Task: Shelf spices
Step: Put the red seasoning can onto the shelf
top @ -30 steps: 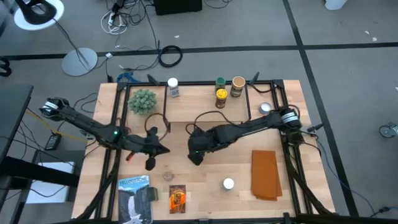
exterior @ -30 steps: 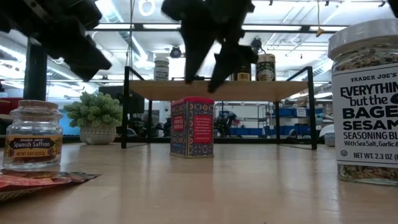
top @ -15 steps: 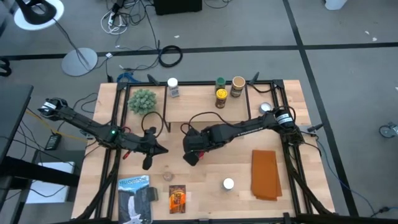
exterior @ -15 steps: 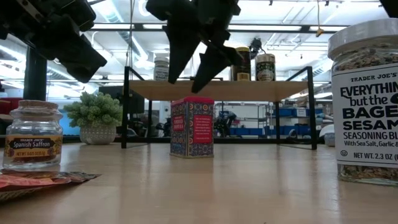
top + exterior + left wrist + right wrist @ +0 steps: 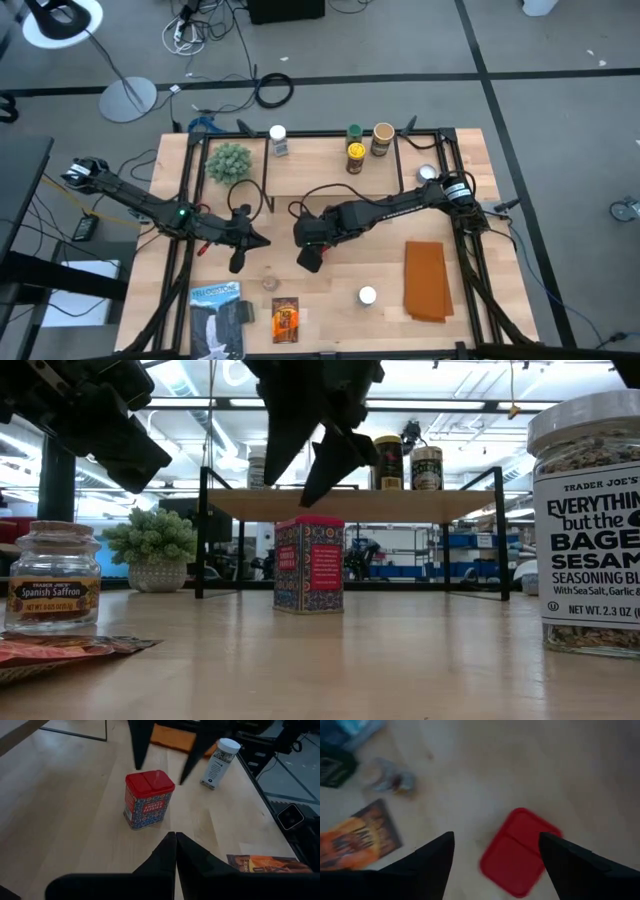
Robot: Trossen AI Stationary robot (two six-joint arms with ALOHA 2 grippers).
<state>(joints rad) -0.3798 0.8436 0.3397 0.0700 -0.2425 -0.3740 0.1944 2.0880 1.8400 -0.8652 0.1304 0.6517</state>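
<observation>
Right now the right gripper (image 5: 495, 855) is hovering with fingers spread wide above the red-lidded patterned spice tin (image 5: 148, 799), which is standing on the light wooden table (image 5: 60, 810). If it came down off-centre, one finger could tip the tin.

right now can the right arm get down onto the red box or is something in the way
Probably yes. The right gripper hangs open just above the red box, fingers spread wider than its lid, and nothing sits between them. The left gripper is shut and off to the side, clear of the box.
</observation>
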